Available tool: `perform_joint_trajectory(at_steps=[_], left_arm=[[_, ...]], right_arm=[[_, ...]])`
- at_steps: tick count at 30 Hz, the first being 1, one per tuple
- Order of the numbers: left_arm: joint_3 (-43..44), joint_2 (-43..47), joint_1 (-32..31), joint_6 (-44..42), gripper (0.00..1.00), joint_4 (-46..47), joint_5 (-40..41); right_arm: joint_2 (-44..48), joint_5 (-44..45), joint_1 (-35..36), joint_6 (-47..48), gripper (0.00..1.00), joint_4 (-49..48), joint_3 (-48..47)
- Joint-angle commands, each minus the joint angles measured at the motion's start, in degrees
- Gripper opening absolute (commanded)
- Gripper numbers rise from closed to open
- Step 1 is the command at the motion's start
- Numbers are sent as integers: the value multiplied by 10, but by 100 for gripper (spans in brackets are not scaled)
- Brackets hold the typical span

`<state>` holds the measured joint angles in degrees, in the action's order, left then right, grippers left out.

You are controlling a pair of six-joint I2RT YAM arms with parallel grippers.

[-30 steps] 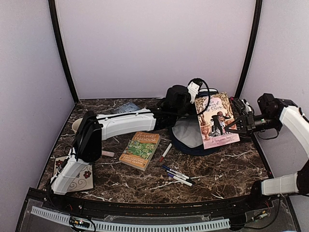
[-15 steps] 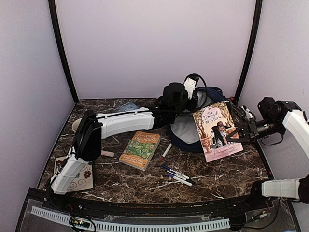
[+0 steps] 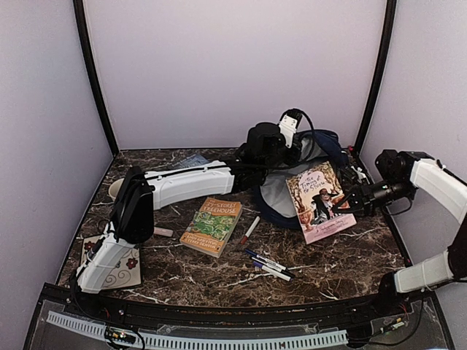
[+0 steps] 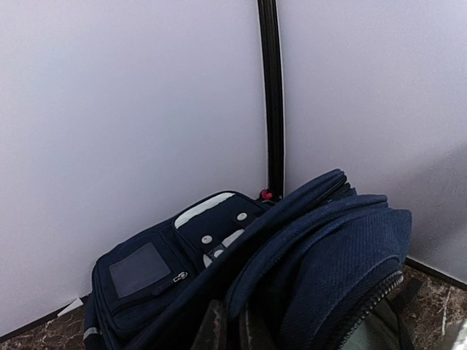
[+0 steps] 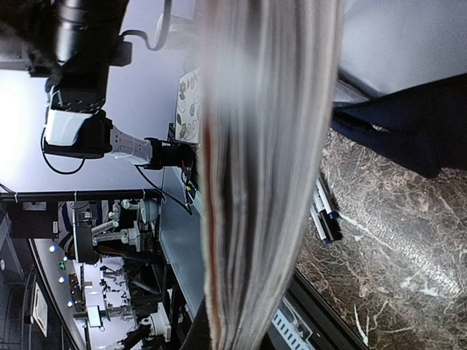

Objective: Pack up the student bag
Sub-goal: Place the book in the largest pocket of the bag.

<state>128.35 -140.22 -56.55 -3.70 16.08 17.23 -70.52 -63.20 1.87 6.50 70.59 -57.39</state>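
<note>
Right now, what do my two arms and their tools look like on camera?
Both arms match: the left arm and right arm have white shells over black joints. The left tool is black, with a white camera block and a looping black cable at its wrist. The right tool is black too.

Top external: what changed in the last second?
The right pincer, shut on the pink book, swung it leftward and lower in view, toward the student bag and its grey lining. The left pincer, shut on the bag's top edge, raised it slightly. The green book, pens and marker stayed put.
</note>
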Motion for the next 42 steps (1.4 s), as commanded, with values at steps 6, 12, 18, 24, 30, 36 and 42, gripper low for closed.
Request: perform_joint_trajectory(at_steps=[6,12,18,24,30,36,42], left_arm=[[64,49,-57,3,0,52,13],[57,56,-88,-1,0,33,26],[11,79,-95,2,0,46,32],[6,82,-95,-2,0,46,19],[-5,83,-95,-5,0,38,7],[-8,84,-95,-2,0,25,-10],[-21,91,-95,-10,0,17,7]], right_arm=[[-102,-28,16,-28,0,-106,-20],[-197,-12,8,16,0,-108,-52],[-261,16,-7,28,0,-121,-82],[-317,21,-21,31,0,-204,-75],[-356,30,-43,-36,0,-352,-73],[-419,35,-44,-89,4,-440,-111],[-468,32,-52,-40,47,-344,-170]])
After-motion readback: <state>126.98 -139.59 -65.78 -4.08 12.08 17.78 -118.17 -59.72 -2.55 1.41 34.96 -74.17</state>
